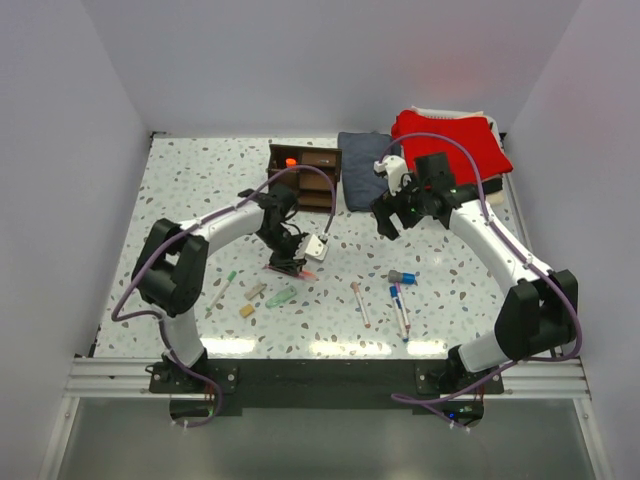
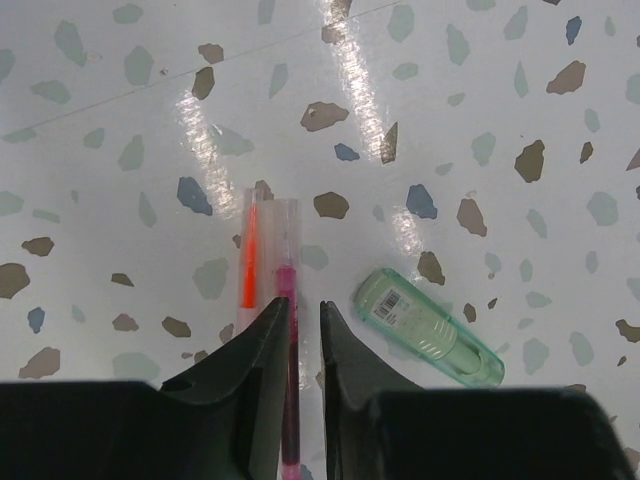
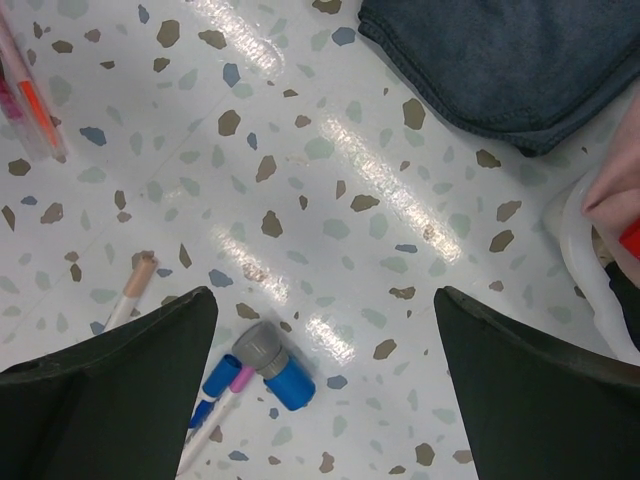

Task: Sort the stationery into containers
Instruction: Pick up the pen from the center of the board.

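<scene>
From where I stand, the left gripper (image 2: 303,318) is down on the table at the pink pen (image 2: 288,285), its fingers astride the barrel. The jaws stand narrow, but a sliver of tabletop shows between one finger and the pen, so I'd call it not clamped yet. An orange pen (image 2: 249,262) lies touching the pink one, and a green piece (image 2: 425,325) sits near.

To do this well, I'd close squarely on the pink barrel alone, without dragging the orange pen, and lift straight up before swinging away. The organizer (image 1: 318,160) stands well back, with an orange-topped marker (image 1: 291,161) upright in it. I'd tip the pen upright over a compartment before letting go.

Further right, the right gripper (image 3: 320,300) hangs spread wide and empty over the table, a blue cap (image 3: 275,378) close by.
</scene>
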Motion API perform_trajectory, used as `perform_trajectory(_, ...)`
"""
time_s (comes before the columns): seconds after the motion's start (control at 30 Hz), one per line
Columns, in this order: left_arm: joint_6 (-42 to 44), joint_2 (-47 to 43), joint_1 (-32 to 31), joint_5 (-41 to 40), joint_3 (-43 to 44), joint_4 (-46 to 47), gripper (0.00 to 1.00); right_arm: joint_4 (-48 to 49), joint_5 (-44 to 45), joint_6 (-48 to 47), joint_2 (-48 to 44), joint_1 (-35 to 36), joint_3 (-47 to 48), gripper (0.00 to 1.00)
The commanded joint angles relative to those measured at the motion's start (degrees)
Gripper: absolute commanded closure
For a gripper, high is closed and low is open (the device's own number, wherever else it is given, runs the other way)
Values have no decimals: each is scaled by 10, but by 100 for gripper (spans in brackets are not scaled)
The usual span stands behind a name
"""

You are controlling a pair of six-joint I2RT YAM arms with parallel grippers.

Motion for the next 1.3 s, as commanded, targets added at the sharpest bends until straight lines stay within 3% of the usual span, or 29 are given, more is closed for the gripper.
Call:
perform_trajectory(0.0,-22,16,-11,4,12,20,78,11,-2,-6,-21,1,-5,6)
perform_trajectory(0.23,-53,24,-12,-16,-14,76,78,17,-4,-6,-27,1,-18,6)
perform_trajectory(0.87,-75,32,-14,-47,-70,115,77,21,-1,-3,-25,1,-21,6)
perform_trajectory(1.1,-144,20,-55,-161,-136,229,73,18,-1,-10,-18,0,-12,6)
perform_trajectory(1.27,-187,71,-55,-143,-90,177,70,15,-4,-11,-16,1,-6,6)
